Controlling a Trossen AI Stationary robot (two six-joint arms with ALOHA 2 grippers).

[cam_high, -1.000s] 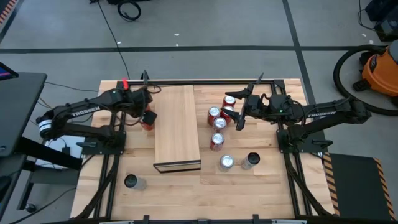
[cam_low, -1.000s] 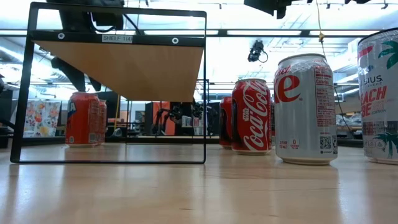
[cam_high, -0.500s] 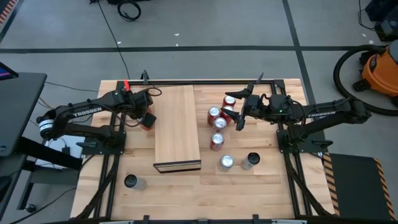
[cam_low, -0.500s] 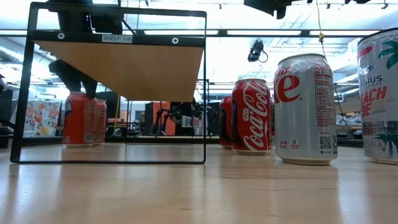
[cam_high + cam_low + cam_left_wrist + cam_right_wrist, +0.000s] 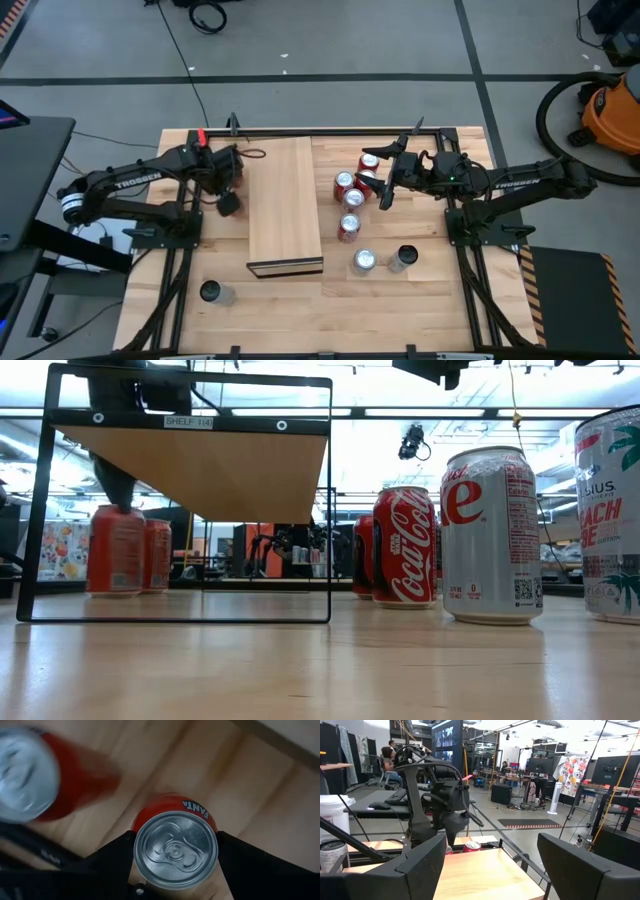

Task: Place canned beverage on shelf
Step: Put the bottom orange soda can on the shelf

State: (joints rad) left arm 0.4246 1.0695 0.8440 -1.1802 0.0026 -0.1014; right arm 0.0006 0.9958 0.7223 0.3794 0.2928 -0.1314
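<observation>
Two orange cans stand on the bench [image 5: 300, 310] left of the shelf [image 5: 285, 200], and the left gripper [image 5: 228, 195] has dropped over one of them. A second ago that can showed red just beside the gripper from above; now the gripper covers it. The left wrist view looks straight down on the Fanta can [image 5: 176, 850], its silver lid framed by one dark finger [image 5: 117, 852] on each side. The fingers have been narrowing through this last second and sit right against the lid's edges, though I cannot tell whether they are pressing on it yet. Low down, that can has slid a little sideways and now shows blurred, so contact looks likely. The second can [image 5: 30, 775] stands close by, untouched.

Moving across, the shelf lies in the middle of the bench, its top bare. No can is on it, so the placing is all still to do. This looks like the grasp, with the lift over the shelf's edge to follow.

Over on the right, the right gripper [image 5: 378, 187] hangs above the cluster of cans [image 5: 350, 195], exactly where it was a second ago. Its fingers are spread wide with nothing between them. It waits.
</observation>
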